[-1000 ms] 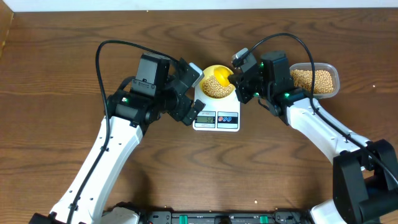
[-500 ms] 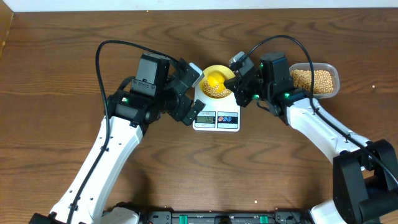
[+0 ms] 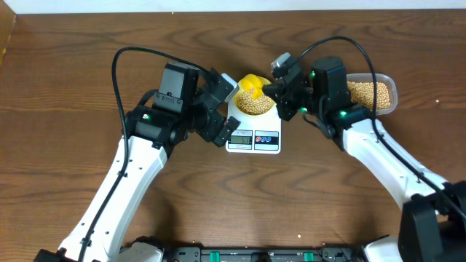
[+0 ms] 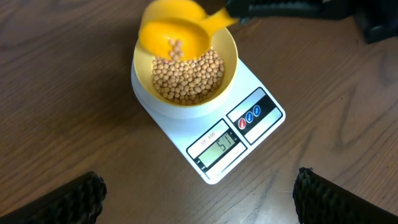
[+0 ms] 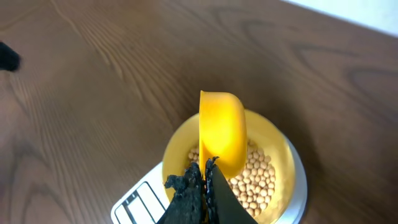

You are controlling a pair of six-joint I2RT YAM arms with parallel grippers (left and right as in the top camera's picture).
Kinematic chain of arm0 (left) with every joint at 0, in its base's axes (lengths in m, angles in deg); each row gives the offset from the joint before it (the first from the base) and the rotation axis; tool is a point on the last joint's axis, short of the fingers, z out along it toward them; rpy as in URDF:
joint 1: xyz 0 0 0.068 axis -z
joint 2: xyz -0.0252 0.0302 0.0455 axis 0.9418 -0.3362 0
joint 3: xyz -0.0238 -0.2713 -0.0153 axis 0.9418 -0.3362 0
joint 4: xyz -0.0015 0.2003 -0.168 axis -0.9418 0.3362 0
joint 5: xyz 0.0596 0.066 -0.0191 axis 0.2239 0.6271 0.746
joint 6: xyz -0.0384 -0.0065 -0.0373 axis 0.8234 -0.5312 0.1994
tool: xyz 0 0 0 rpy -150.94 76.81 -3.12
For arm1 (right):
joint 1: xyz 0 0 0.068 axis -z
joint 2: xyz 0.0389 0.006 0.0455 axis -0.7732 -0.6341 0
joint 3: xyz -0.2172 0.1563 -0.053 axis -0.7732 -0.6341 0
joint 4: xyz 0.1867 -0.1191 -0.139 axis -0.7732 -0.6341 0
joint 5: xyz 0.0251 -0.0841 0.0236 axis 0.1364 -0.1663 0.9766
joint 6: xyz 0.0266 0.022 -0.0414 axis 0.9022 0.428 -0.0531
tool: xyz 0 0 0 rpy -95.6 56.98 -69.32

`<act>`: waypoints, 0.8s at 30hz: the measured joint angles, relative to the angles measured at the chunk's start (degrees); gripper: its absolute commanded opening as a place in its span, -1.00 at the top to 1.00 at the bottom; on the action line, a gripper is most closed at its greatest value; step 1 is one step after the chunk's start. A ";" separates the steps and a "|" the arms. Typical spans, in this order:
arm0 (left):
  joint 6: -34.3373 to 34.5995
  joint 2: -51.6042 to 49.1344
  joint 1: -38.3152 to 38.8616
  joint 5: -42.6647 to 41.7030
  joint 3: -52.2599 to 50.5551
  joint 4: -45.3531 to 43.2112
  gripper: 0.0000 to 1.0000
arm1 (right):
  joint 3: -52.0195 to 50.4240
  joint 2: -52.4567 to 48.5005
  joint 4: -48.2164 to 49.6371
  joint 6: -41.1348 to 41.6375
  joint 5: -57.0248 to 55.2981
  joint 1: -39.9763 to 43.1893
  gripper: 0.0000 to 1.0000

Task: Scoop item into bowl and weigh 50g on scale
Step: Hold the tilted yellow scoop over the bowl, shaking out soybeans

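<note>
Right pincer (image 5: 202, 186) with scoop (image 5: 222, 134) above bowl (image 5: 176, 149)

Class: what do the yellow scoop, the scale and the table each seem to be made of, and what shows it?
Scoop: probably plastic; smooth, evenly yellow, slight sheen.
Scale: likely moulded white plastic; smooth rounded casing.
Table: wood or wood-look laminate; brown grain streaks, which one is unclear.

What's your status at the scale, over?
Right gripper shut on yellow scoop, over bowl. Left gripper open, empty. Soybeans in bowl on scale, display fifty-something. Nothing blocking.
</note>
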 measured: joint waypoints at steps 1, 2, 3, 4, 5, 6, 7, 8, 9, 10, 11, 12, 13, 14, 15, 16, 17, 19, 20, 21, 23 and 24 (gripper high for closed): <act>0.00 0.00 0.00 0.00 0.00 0.00 -0.96 | 0.00 0.42 -0.04 0.00 0.04 0.11 0.98; 0.00 0.00 0.00 0.00 0.00 0.00 -0.96 | 0.00 0.85 -0.22 0.00 0.04 0.17 0.98; 0.00 0.00 0.00 0.00 0.00 0.00 -0.96 | 0.00 1.16 -0.39 0.00 0.07 0.35 0.98; 0.00 0.00 0.00 0.00 0.00 0.00 -0.96 | 0.00 1.31 -0.59 0.00 0.09 0.52 0.98; 0.00 0.00 0.00 0.00 0.00 0.00 -0.96 | 0.00 1.38 -0.83 0.02 0.11 0.68 0.98; 0.00 0.00 0.00 0.00 0.00 0.00 -0.96 | 0.00 1.40 -1.11 0.04 0.13 0.96 0.98; 0.00 0.00 0.00 0.02 0.00 0.00 -0.96 | 0.00 1.40 -1.49 0.13 0.15 1.22 0.98; 0.00 0.00 0.00 0.00 0.00 0.00 -0.96 | 0.00 1.40 -1.90 0.26 0.15 1.46 0.98; 0.00 0.00 0.00 0.00 0.00 0.00 -0.96 | 0.00 1.40 -2.12 0.35 0.20 1.75 0.98; 0.00 0.00 0.00 0.00 0.00 0.00 -0.96 | 0.00 1.40 -2.29 0.44 0.24 2.01 0.98; 0.00 0.00 0.00 0.00 0.00 0.00 -0.96 | 0.00 1.40 -2.38 0.46 0.39 2.10 0.98; 0.00 0.00 0.00 0.00 0.00 0.00 -0.96 | 0.00 1.40 -2.49 0.46 0.44 2.43 0.98; 0.00 0.00 0.00 0.00 0.00 0.00 -0.96 | 0.00 1.40 -2.51 0.48 0.52 2.54 0.98; 0.00 0.00 0.00 0.00 0.00 0.00 -0.96 | 0.00 1.40 -2.51 0.48 0.68 2.71 0.98; 0.00 0.00 0.00 0.00 0.00 0.00 -0.96 | 0.00 1.40 -2.49 0.46 0.79 2.91 0.98; 0.00 0.00 0.00 0.00 0.00 0.00 -0.96 | 0.00 1.40 -2.51 0.48 0.85 3.13 0.98; 0.00 0.00 0.00 0.00 0.00 0.00 -0.96 | 0.00 1.40 -2.51 0.48 0.85 3.17 0.98; 0.00 0.00 0.00 0.00 0.00 0.00 -0.96 | 0.00 1.40 -2.49 0.48 0.87 3.32 0.98; 0.00 0.00 0.00 0.00 0.00 0.00 -0.96 | 0.00 1.40 -2.49 0.48 0.96 3.37 0.98; 0.00 0.00 0.00 0.00 0.00 0.00 -0.96 | 0.00 1.40 -2.49 0.48 1.05 3.39 0.98; 0.00 0.00 0.00 0.00 0.00 0.00 -0.96 | 0.00 1.40 -2.49 0.48 1.07 3.43 0.98; 0.00 0.00 0.00 0.00 0.00 0.00 -0.96 | 0.00 1.40 -2.51 0.48 1.07 3.43 0.98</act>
